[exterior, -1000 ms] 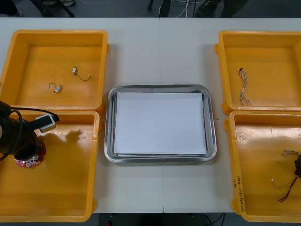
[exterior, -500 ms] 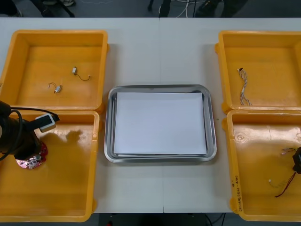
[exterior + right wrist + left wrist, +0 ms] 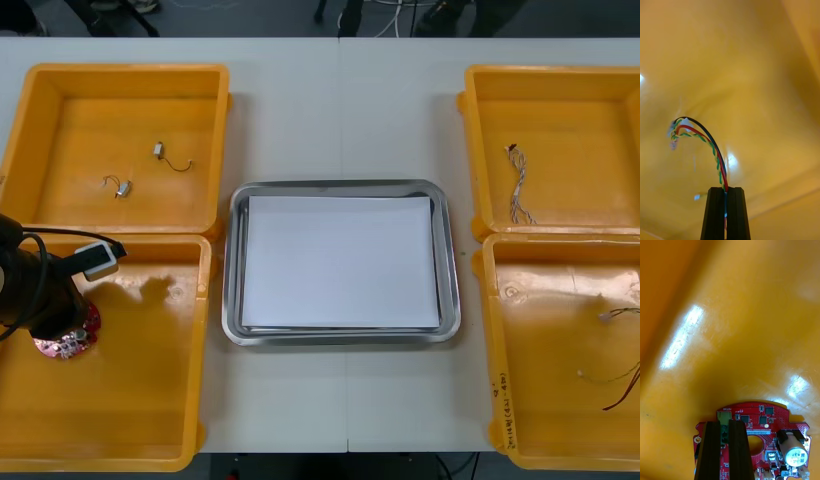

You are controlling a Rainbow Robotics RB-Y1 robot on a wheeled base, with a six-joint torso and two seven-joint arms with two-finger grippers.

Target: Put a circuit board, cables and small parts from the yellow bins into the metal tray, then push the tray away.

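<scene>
A round red circuit board (image 3: 66, 343) lies in the near left yellow bin (image 3: 150, 400). My left arm (image 3: 35, 295) stands over it, and my left gripper (image 3: 725, 444) is shut on the circuit board (image 3: 763, 423) at its edge. My right gripper (image 3: 725, 202) is shut on the red and yellow cable (image 3: 700, 137), which arches up from the fingertips over the orange bin floor. In the front view the cable (image 3: 620, 385) trails off the right edge of the near right bin (image 3: 540, 380). The metal tray (image 3: 340, 187), white inside, sits between the bins.
The far left bin (image 3: 60, 120) holds two small metal parts (image 3: 158, 150) (image 3: 120, 187). A twisted blue and white cable (image 3: 518, 190) lies in the far right bin (image 3: 590, 110). Bare table runs in front of and behind the tray.
My left gripper has shut on the circuit board. My right gripper has moved right, out of the front view, dragging the cable toward the bin's right side.
</scene>
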